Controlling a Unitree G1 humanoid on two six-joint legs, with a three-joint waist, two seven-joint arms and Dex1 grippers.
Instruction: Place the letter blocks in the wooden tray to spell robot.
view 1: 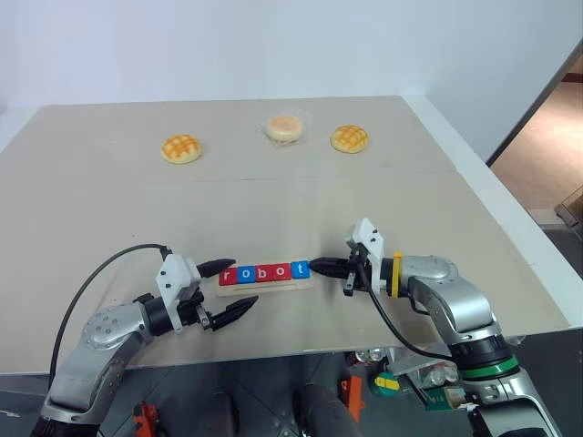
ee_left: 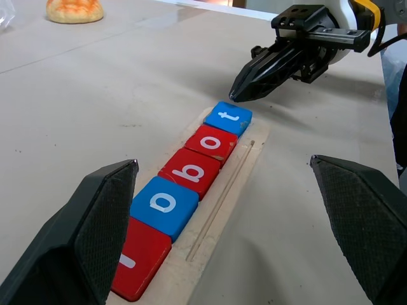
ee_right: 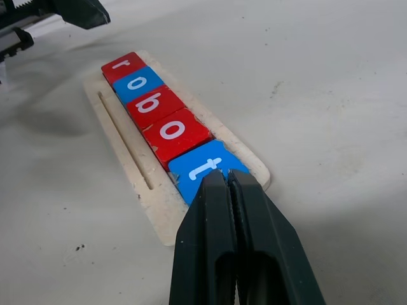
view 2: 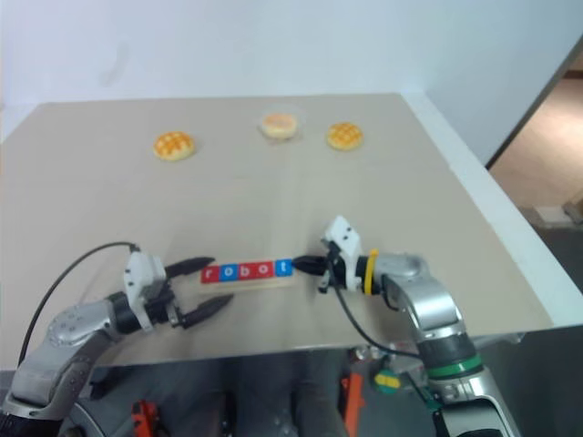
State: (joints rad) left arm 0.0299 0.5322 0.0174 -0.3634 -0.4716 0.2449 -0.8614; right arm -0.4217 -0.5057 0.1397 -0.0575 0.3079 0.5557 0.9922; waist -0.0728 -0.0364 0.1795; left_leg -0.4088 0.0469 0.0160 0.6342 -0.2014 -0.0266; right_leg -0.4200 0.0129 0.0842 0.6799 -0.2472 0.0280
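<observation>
You had five flat square letter blocks (ee_right: 166,130) (red r, blue o, red b, red o, blue t) reading "robot" in the pale wooden tray (ee_right: 137,168) near the table's front edge. R gripper (ee_right: 227,184), fingers pressed together w/ nothing held, sat just at the t; L gripper (ee_left: 232,190) was spread wide at the r end.

Lab-like room: bare beige table (view 1: 273,196), plain white wall (view 1: 273,45).
</observation>
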